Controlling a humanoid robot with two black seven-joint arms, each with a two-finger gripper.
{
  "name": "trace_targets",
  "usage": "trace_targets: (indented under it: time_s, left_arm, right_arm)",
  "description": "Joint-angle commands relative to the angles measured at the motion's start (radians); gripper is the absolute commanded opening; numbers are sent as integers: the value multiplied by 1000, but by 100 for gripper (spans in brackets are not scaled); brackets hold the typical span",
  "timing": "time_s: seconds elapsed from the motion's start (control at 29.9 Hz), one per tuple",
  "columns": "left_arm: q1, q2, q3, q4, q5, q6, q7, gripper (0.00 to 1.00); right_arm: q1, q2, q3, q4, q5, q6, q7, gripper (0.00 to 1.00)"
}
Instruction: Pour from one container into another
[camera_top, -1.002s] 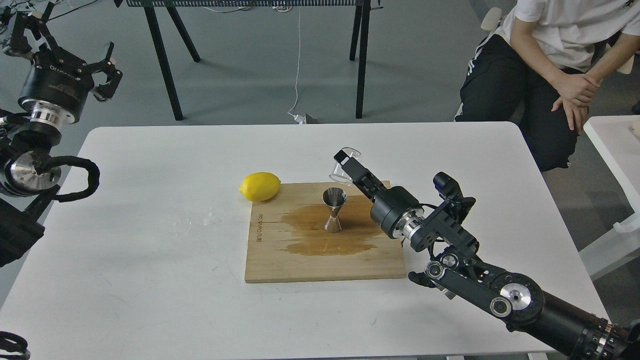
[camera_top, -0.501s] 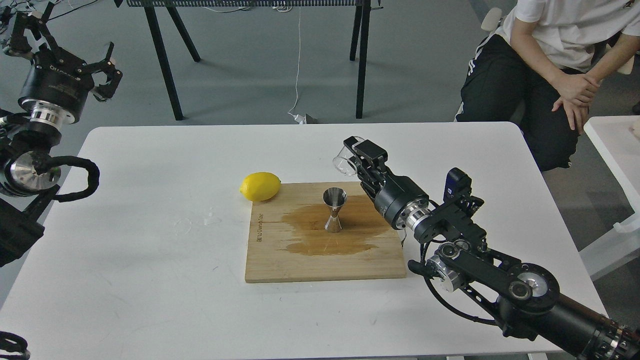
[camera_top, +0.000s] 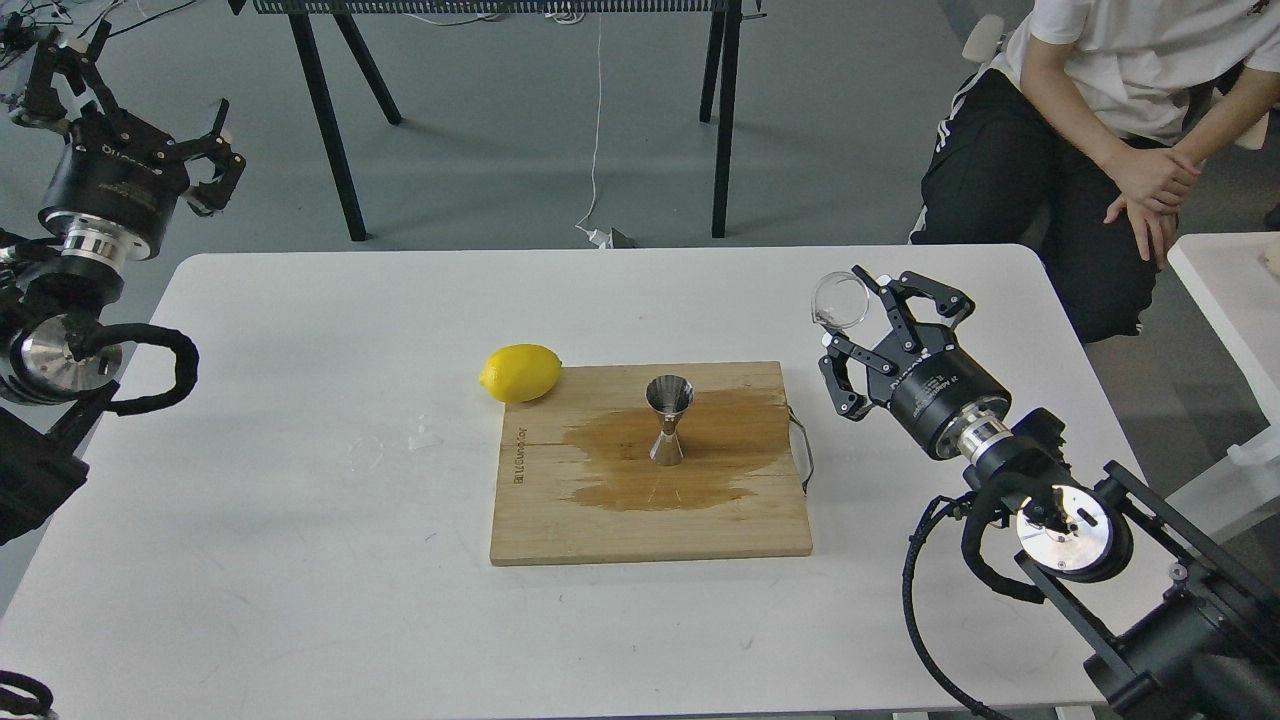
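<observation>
Right end effector holds a glass cup beside the board; the jigger waits at the board's middle.

The right end effector (camera_top: 880, 315) grips the small clear round-rimmed glass cup (camera_top: 840, 300), held roughly upright, near the white table's (camera_top: 300, 560) far right edge, well apart from the shiny steel hourglass jigger (camera_top: 668, 420) standing upright on a wet wooden cutting board (camera_top: 600, 530). The left end effector (camera_top: 140, 120), fingers spread and empty, hangs off the far left corner. Risk: the slick, lightly pinched cup may slip, or a pour may miss the narrow mouth. A yellow lemon (camera_top: 520, 372) touches the board's far left corner.
</observation>
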Motion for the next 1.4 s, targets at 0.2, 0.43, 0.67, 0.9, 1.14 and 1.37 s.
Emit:
trace_targets:
  time_s: [0.2, 0.43, 0.67, 0.9, 1.14, 1.37]
  left_arm:
    - [10, -11, -2, -3, 0, -13, 3, 100]
    - [9, -20, -2, -5, 0, -13, 5, 100]
    - [10, -22, -25, -3, -4, -18, 3, 100]
    - [13, -20, -27, -3, -7, -21, 3, 100]
    - [13, -19, -25, -3, -7, -21, 5, 100]
    - [13, -19, -24, -2, -7, -20, 5, 100]
  right_arm:
    - [-185, 15, 92, -138, 351, 181, -8, 20]
    - [-197, 26, 110, -274, 502, 235, -8, 20]
    - [-179, 63, 185, -434, 566, 256, -77, 20]
    - [-137, 127, 187, -511, 572, 296, -122, 20]
    - [-100, 138, 190, -563, 579, 298, -125, 21]
    - [-62, 139, 190, -672, 582, 333, -156, 22]
